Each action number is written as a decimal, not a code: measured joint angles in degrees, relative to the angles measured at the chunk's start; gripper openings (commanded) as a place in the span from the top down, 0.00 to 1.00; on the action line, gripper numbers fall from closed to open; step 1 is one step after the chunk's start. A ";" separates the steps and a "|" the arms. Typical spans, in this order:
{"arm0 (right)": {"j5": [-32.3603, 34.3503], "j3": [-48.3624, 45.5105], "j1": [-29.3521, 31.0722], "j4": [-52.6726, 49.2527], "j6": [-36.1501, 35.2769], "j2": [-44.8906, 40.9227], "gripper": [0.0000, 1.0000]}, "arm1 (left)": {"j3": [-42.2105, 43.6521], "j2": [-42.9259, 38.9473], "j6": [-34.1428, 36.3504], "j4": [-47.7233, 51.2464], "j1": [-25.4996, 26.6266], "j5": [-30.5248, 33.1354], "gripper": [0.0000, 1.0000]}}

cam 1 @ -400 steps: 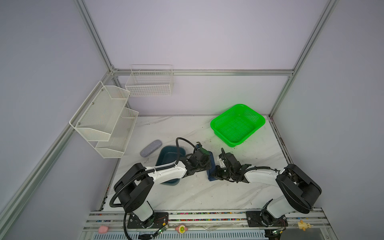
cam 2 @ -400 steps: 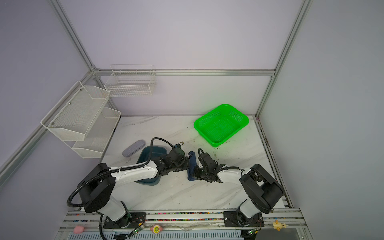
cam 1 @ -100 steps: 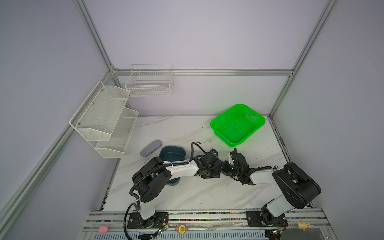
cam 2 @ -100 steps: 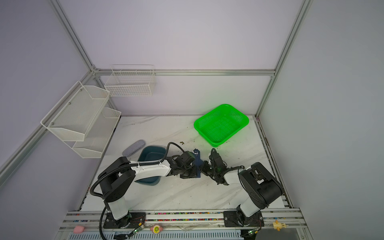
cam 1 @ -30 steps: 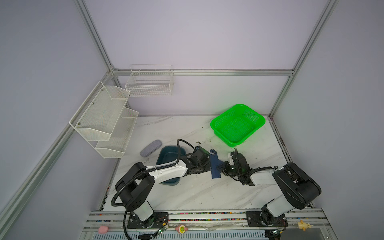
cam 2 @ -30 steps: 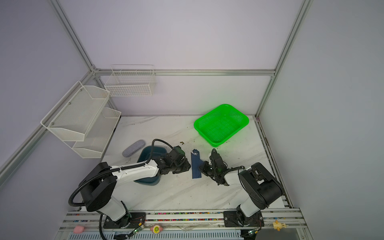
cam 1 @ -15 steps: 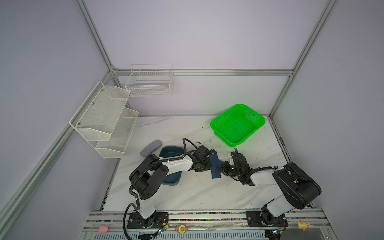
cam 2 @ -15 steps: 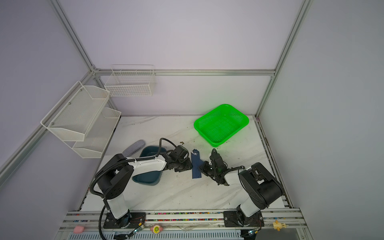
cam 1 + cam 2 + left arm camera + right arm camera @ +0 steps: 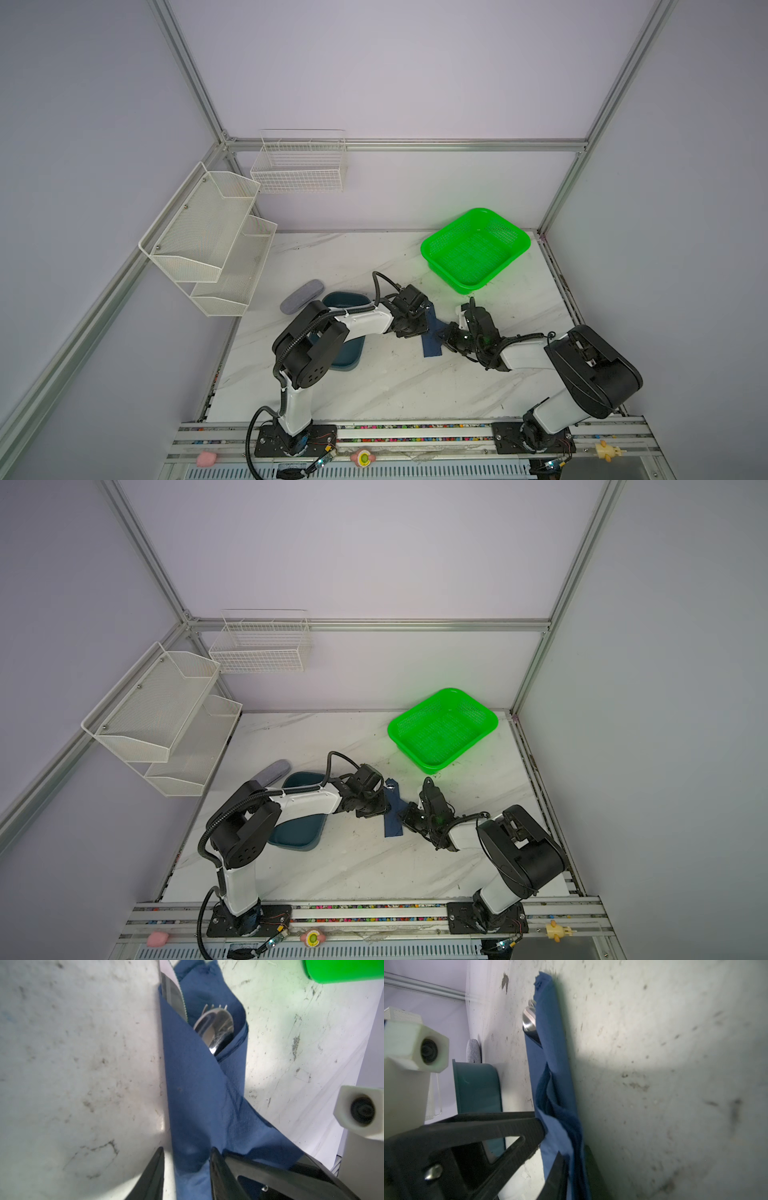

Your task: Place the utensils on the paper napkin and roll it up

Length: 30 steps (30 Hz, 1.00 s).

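So the marble worktop [image 9: 395, 386] is pretty scuffed, and both arms meet near its middle. The green basket [image 9: 473, 249] sits well beyond the right tool [image 9: 446, 336], toward the back corner. The teal tray [image 9: 345, 299] lies behind the left tool [image 9: 420, 328], partly under that arm, with the grey case [image 9: 302, 290] just past it on the far side. The paper napkin [image 9: 432, 345] is only partly folded into a long narrow bundle lying flat on the worktop right between the two tools, visible in both top views [image 9: 392, 812]. In the left wrist view the left tool [image 9: 187, 1151] straddles one long edge of the bundle with its jaws apart: one finger touches the paper, and a sliver of worktop shows beside the other. In the right wrist view the right tool [image 9: 552, 1140] is clamped on a loose flap of the napkin [image 9: 554, 1043]. The utensils poke out of the bundle's far end from the left tool: knife [image 9: 172, 991], spoon [image 9: 218, 1026] and fork [image 9: 216, 1006] tines.
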<state>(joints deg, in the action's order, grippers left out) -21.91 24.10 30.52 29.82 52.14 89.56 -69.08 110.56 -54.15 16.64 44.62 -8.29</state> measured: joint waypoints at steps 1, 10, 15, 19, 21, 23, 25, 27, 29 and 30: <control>0.00 0.00 0.00 0.00 -0.04 0.00 0.83 | -0.46 0.31 0.07 0.35 0.00 -0.02 0.69; -0.15 0.00 -0.26 -0.04 -0.13 -0.02 0.82 | -1.95 1.60 0.66 1.31 0.00 -0.24 0.75; 0.17 -1.51 -0.85 -0.39 0.09 -2.03 0.74 | -2.56 2.25 0.81 1.05 0.02 -0.90 0.76; -0.59 -1.60 -1.81 -0.31 0.04 -2.51 0.65 | -2.75 2.47 0.81 0.90 0.00 -1.27 0.76; -1.11 -1.60 -2.32 0.09 0.04 -2.51 0.63 | -2.84 2.56 0.81 0.85 0.00 -1.38 0.76; -1.55 -1.60 -2.78 0.46 0.09 -2.40 0.62 | -2.86 2.62 0.81 0.76 0.00 -1.53 0.76; -2.05 -1.60 -2.97 1.55 0.09 -1.77 0.61 | -3.04 2.71 0.81 0.81 0.00 -1.55 0.76; -2.62 -1.57 -3.13 3.04 0.11 -0.79 0.61 | -3.17 2.82 0.81 0.76 0.02 -1.73 0.76; -3.02 -1.55 -3.19 4.81 0.22 0.26 0.64 | -3.26 2.86 0.81 0.79 0.02 -1.79 0.76; -3.26 -1.62 -3.21 5.92 0.42 0.94 0.67 | -3.32 2.91 0.81 0.81 0.02 -1.86 0.76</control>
<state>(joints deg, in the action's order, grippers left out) -25.17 22.48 27.31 35.75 52.56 90.50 -72.40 113.47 -53.34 17.45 44.64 -10.15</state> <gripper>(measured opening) 0.363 0.239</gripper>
